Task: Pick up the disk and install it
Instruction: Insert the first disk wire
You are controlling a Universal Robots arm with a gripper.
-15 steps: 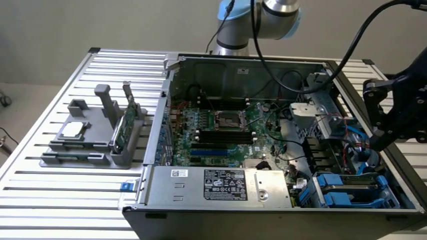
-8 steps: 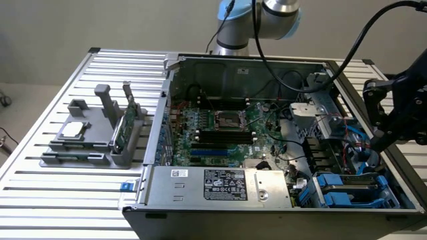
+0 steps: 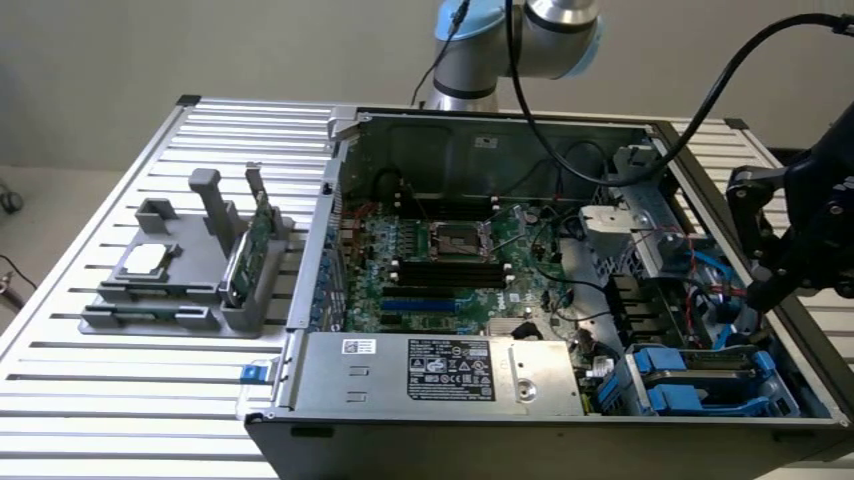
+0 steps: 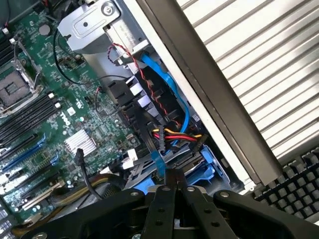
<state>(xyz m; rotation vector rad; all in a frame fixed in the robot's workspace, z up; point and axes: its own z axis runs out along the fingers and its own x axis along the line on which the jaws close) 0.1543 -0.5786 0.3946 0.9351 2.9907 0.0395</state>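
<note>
The disk (image 3: 699, 372) lies flat in the drive bay at the near corner of the open computer case (image 3: 400, 425), on the exterior view's right, with blue carrier rails around it. In the wrist view its blue rails (image 4: 202, 172) show under a bundle of red, yellow and black wires (image 4: 175, 135); its label is hidden. My black gripper (image 3: 771, 292) hangs above the case's right wall, a little above and behind the disk. Its fingers (image 4: 165, 196) meet at the tips with nothing between them, and the gripper (image 4: 174, 175) points down over the bay.
A grey fixture (image 3: 180, 318) on the slatted table at the exterior view's left holds a silver processor chip (image 3: 147, 260) and an upright green card (image 3: 254, 245). Inside the case are the motherboard (image 3: 441, 255), power supply (image 3: 454, 370) and a blue cable (image 4: 167, 82). A keyboard (image 4: 299, 181) lies outside the case wall.
</note>
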